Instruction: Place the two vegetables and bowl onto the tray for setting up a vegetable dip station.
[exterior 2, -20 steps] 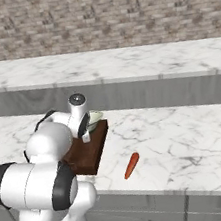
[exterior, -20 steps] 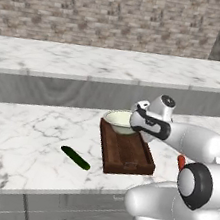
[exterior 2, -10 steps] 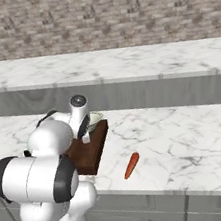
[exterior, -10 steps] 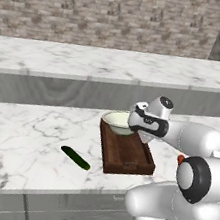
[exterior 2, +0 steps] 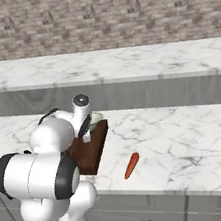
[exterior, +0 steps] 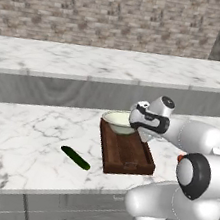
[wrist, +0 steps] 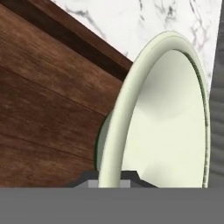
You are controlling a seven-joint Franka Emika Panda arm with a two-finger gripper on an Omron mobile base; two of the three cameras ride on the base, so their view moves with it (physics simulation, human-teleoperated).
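The robot's gripper point(exterior: 138, 121) pinches the wide rim of a round pale cream-green bowl point(exterior: 118, 121), holding it at the far end of the rectangular dark brown wooden tray point(exterior: 127, 153) on the marble table point(exterior: 26, 138). The bowl looks stiff, smooth and probably slippery, so the rim seems its only sound hold. The slim dark green cucumber point(exterior: 75, 157) lies well left of the gripper; the tapered orange-red carrot point(exterior 2: 131, 165) lies to its right.

Camera layout: two base views and one hand view.
From behind the arm we look forward and down over the marble surface point(exterior: 21, 138) toward the brick wall point(exterior: 98, 9), once from its left and once from its right; both views share the tray point(exterior: 124, 155) and the bowl point(exterior: 118, 121) from mid distance. Our hand view sits very close, looking along the gripper point(wrist: 109, 177) at the bowl's rim.
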